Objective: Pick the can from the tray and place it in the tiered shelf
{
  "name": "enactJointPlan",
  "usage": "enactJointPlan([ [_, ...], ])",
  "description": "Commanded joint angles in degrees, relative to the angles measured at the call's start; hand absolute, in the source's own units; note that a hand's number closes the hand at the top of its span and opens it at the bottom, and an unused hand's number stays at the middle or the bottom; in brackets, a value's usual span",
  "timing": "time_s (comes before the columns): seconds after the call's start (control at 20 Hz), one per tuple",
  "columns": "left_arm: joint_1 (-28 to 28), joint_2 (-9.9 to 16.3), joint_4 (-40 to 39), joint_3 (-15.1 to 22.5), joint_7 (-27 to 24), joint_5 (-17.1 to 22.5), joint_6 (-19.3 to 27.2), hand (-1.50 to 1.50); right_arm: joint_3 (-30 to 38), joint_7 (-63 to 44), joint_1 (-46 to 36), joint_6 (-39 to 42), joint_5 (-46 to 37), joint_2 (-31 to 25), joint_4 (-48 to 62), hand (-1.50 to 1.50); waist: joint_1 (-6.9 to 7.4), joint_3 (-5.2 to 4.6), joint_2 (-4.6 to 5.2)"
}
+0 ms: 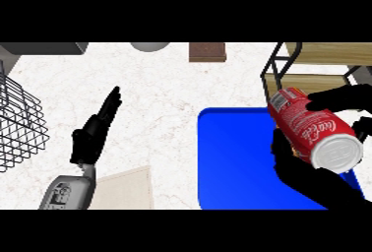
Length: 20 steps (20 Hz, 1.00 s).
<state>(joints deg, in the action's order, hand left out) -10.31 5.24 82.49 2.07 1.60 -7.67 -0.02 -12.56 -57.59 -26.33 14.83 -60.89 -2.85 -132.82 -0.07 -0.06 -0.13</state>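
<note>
A red can (309, 125) with white lettering lies tilted in my right hand (305, 170), its silver end toward the view's lower right. The fingers and thumb of that hand curl round it, above the right part of the blue tray (232, 162). The tiered shelf (320, 61), black wire frame with wooden boards, stands at the back right, just beyond the can's red end. My left hand (91, 135) rests open at the left, fingers straight and pointing away, off the tray.
A black wire basket (18, 123) stands at the left edge. A brown block (207, 51) and a grey round object (149, 47) sit at the back edge. A pale board (123, 189) lies by my left forearm.
</note>
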Motion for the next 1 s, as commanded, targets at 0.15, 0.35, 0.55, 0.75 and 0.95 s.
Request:
enactJointPlan([
  [0.15,0.8,-0.8,1.9,0.5,1.1,-0.1,0.1,0.00,14.3,-4.4,-13.8,10.9,4.0,-6.3,1.4,1.50,-0.01,0.00,-0.09],
  [0.35,1.3,-0.3,2.0,0.8,1.2,-0.3,-1.0,0.00,17.8,-0.5,-17.4,6.0,3.8,-7.6,10.2,1.50,0.28,0.03,0.05],
  [0.55,1.3,0.1,4.3,0.1,2.6,0.4,-1.3,0.00,23.7,1.6,-21.4,7.7,5.8,-12.3,14.3,1.50,0.27,0.04,0.01],
  [0.75,-2.7,-1.9,-3.8,-0.1,-1.4,-1.9,1.3,0.00,24.5,2.7,-26.3,5.5,5.3,-14.5,18.7,1.50,-0.06,0.00,0.16],
  [0.95,2.1,-1.3,0.8,0.8,-1.0,-2.0,0.4,0.00,28.9,8.2,-24.8,5.2,8.0,-19.7,23.5,1.50,0.13,0.04,0.08],
])
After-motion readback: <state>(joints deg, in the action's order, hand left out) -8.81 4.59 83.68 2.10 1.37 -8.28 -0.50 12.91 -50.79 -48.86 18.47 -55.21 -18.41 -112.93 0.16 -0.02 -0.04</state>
